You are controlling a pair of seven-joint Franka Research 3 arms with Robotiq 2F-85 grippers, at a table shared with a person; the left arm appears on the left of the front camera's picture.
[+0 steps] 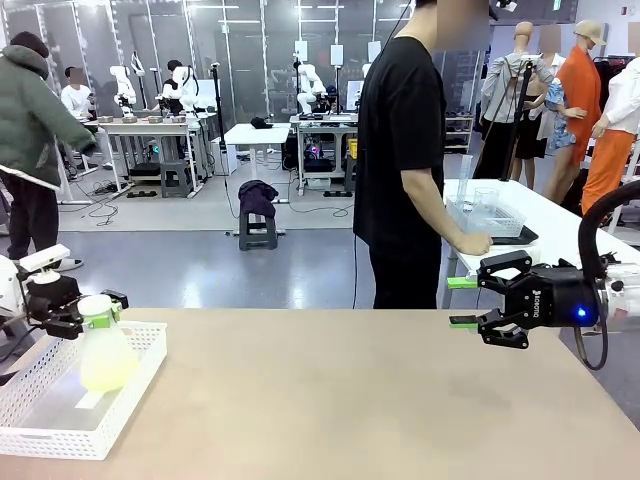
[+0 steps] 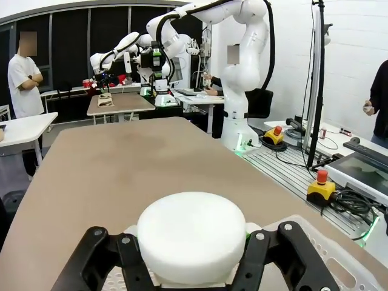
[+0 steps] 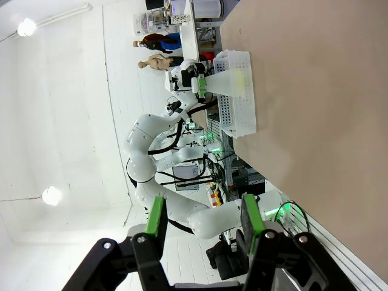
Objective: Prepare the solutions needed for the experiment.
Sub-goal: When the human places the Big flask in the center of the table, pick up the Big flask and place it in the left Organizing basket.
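Left side of the table (image 1: 330, 400): a white perforated basket (image 1: 40, 425) sits at the near left corner. The left gripper (image 1: 95, 318) is clamped on the neck of a frosted conical flask (image 1: 105, 358), just under its white round cap (image 1: 95, 304); green pads press the neck from both sides. The flask stands upright over the basket, its base down between the basket walls; whether it touches the basket floor I cannot tell. The solutions (image 1: 110, 374) show as a pale yellow tint low in the flask's wide bottom. In the left wrist view the cap (image 2: 191, 236) sits squarely between the black fingers (image 2: 106, 257), with the basket rim (image 2: 339, 254) below at lower right and the bare tabletop (image 2: 121, 157) stretching away. Right side: the right gripper (image 1: 462, 302) hangs above the table's right portion, turned sideways, pointing toward the middle, jaws parted with nothing between the green pads (image 1: 462, 283). It is well apart from the basket. From the right wrist view the two green-faced fingers (image 3: 156, 218) stand apart, and far across the table the flask (image 3: 233, 80) in its basket (image 3: 239, 112) is visible, held by the other arm. A person (image 1: 410, 150) in a black shirt stands beyond the far edge, a hand (image 1: 472, 243) resting on a neighbouring white table beside a clear tray (image 1: 490, 215).
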